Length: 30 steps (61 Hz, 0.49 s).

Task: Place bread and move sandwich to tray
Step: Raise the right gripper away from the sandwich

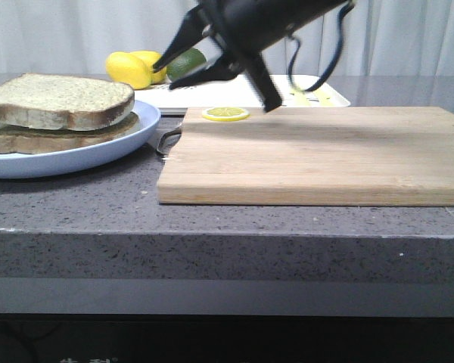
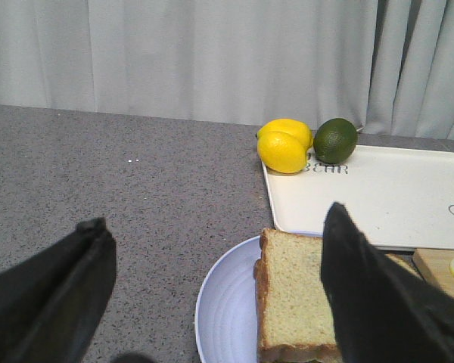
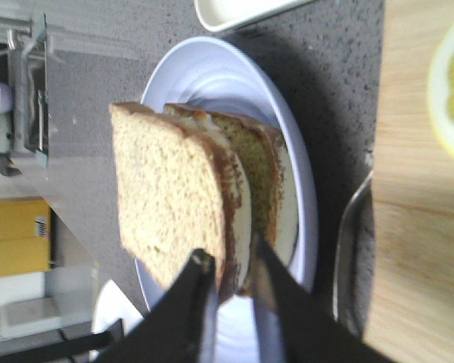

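Tray (image 2: 393, 200): flat white rectangle with raised rim, behind the plate, near lemons.
Plate (image 1: 98, 147): round, pale blue, left of the wooden board.
Sandwich (image 1: 57, 113): brown-crusted top bread lying flat on the plate.
Right gripper (image 3: 231, 268): nearer; fingers close together, in the air away from the sandwich.
Left gripper (image 2: 212, 295): jaws wide apart, nothing between them.

two lemons (image 2: 285, 145) — one lime (image 2: 335, 140)

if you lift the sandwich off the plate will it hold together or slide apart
The sandwich is loosely stacked, its top slice offset, so the layers may slide. The bread looks soft, likely squashing or sagging under a pinch. Probably light.
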Available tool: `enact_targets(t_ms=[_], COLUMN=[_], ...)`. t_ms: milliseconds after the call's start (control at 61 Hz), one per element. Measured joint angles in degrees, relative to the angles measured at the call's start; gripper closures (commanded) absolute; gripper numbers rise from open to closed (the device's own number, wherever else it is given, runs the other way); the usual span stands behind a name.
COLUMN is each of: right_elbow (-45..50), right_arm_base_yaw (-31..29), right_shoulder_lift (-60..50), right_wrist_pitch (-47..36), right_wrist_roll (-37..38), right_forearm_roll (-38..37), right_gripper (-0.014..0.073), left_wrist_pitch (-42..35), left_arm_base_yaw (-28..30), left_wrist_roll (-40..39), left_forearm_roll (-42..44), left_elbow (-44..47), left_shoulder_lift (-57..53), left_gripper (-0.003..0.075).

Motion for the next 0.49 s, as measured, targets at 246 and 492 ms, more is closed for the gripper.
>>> enact_targets(t_ms=[246,492], right_elbow=[0.0,0.1], right_arm_base_yaw=[-5.8,-11.3], right_shoulder_lift=[-7.9,-16.9], right_wrist_pitch=[7.4,16.8], right_wrist_roll=[0.0,8.6], right_forearm_roll=[-17.5,-49.5], right_gripper=[0.0652,0.0652], left_wrist_pitch=[0.0,0.0], left_arm_base_yaw=[0.0,0.0], left_wrist_roll=[0.0,0.0], left_forearm_roll=[0.0,0.0], left_elbow=[0.0,0.0], left_shoulder_lift=[0.0,0.0], left_gripper=[0.0178,0.0178])
